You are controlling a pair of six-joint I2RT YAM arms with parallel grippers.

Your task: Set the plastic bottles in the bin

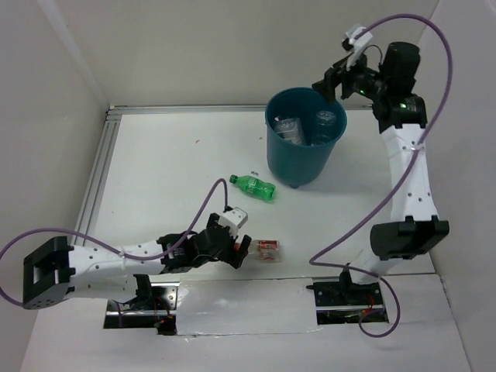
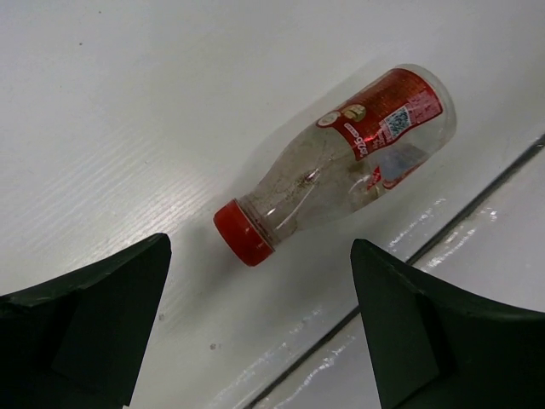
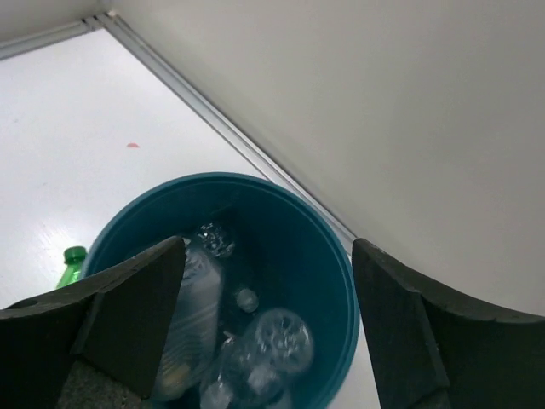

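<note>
Left gripper [image 1: 242, 251] gaped wide just short of the red-capped bottle [image 1: 268, 249] lying on the table [image 1: 155, 155], green bottle [image 1: 253, 187] beyond it, right gripper [image 1: 333, 81] spread empty above the bin [image 1: 288, 159] of clear bottles [image 1: 291, 129].

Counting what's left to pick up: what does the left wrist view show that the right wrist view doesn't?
Only left wrist: a red-capped bottle lying on its side, ahead of the open left gripper. Only right wrist: the teal bin holding clear bottles, a green bottle at the left edge, below the open right gripper. Both: the white table.
</note>
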